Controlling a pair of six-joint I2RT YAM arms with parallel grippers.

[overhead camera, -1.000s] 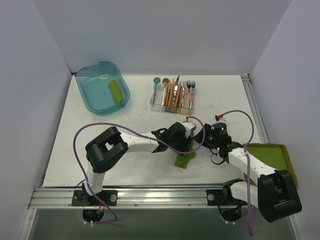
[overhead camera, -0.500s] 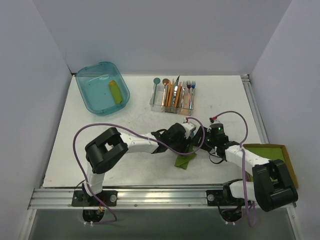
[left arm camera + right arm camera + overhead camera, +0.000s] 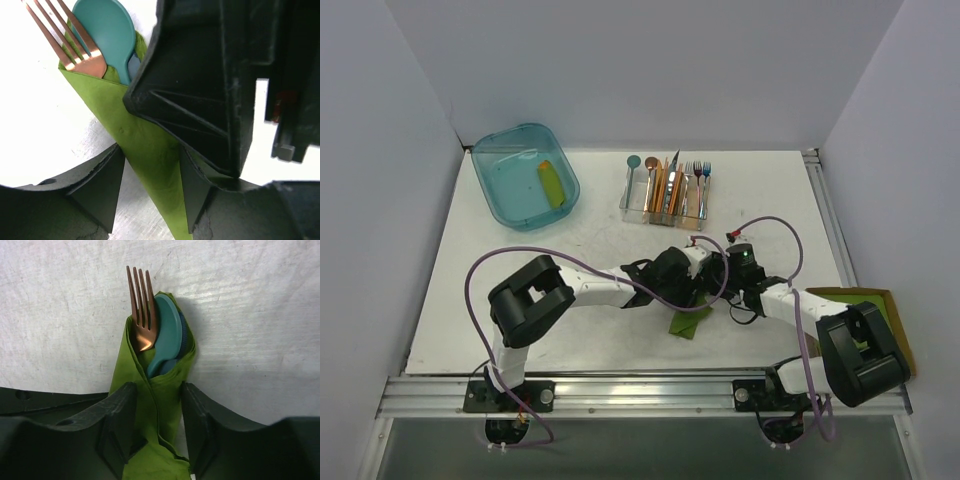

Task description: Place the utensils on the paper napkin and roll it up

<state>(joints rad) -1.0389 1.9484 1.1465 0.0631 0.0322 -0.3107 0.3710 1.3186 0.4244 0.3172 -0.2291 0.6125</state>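
Observation:
The lime-green paper napkin (image 3: pixel 686 321) lies rolled into a narrow bundle in front of the two arms. The copper fork (image 3: pixel 142 320) and the teal spoon (image 3: pixel 166 332) stick out of its top end. They also show in the left wrist view, fork (image 3: pixel 82 55) and spoon (image 3: pixel 107 30). My left gripper (image 3: pixel 150 185) is open and straddles the roll (image 3: pixel 145 150); bare table shows beside its left finger. My right gripper (image 3: pixel 159 410) is open and straddles the roll (image 3: pixel 155 405) from the other side, fingers close to its sides. Its black body (image 3: pixel 210 90) fills the upper right of the left wrist view.
A teal bin (image 3: pixel 495 190) holding a yellow-green item (image 3: pixel 552 184) stands at the back left. A clear caddy of coloured cutlery (image 3: pixel 665 190) stands at the back centre. A cardboard-rimmed stack of green sheets (image 3: pixel 865 308) lies at the right edge.
My right arm has swung left and drawn in toward the rolled napkin, meeting the left gripper. The left arm and the roll have hardly moved.

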